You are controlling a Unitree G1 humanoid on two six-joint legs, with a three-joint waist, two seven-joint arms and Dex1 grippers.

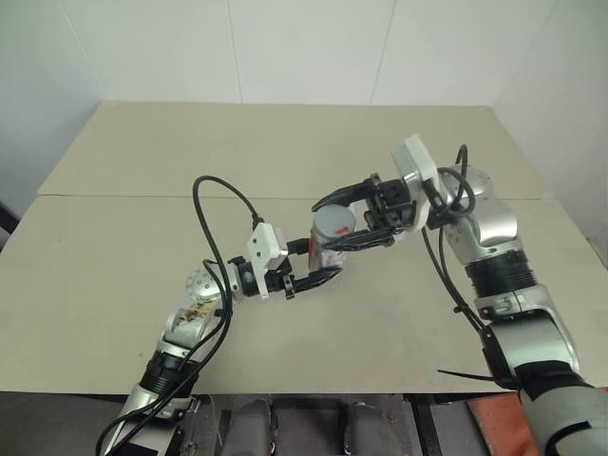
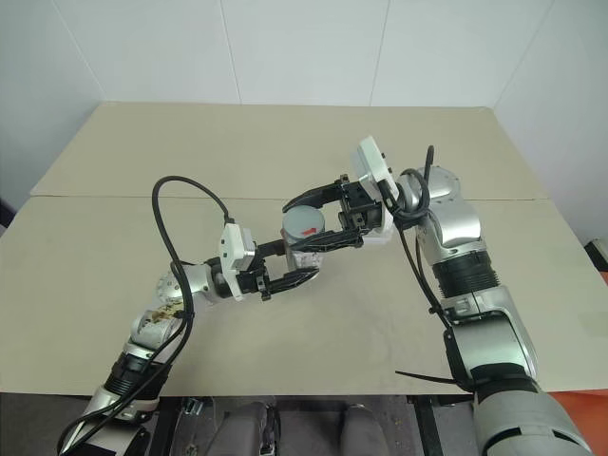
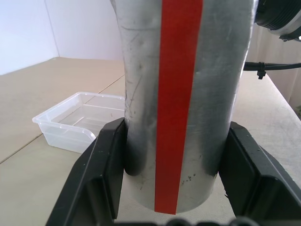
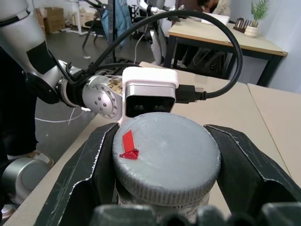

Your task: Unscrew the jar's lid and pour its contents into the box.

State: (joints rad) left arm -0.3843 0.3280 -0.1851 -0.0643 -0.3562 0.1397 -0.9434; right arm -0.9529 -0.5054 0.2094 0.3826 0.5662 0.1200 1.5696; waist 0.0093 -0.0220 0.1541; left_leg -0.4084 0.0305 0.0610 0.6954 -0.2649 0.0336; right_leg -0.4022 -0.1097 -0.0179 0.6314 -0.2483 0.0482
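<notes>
**Left eye view and the rest: jar held between both grippers, lid on**

Left eye view: the jar [image 1: 332, 249] is held above the middle of the beige table [image 1: 142, 171], well in from every edge. The left gripper [image 1: 318, 268] comes in level from the robot's left, and its two black fingers are clamped on the jar's lower body. The right gripper [image 1: 347, 217] comes from the right, its fingers closed round the grey lid [image 1: 333, 223], which sits on the jar's mouth.

Right eye view: the same hold shows, the jar upright between the two grippers, the lid topmost with a small red mark on it.

Left wrist view: the jar's scratched silvery wall fills the gap between the left gripper's fingers [image 3: 106, 165], touching both pads. A red stripe [image 3: 176, 103] runs along its side. The box [image 3: 77, 120], a shallow tray of clear plastic, rests on the table beyond the jar, apart from it; whether anything lies in it I cannot tell.

Right wrist view: the lid's ribbed rim is pressed on either side by the right gripper's fingers [image 4: 101, 165]. A red scrap [image 4: 129, 145] sticks on the lid's face.
</notes>
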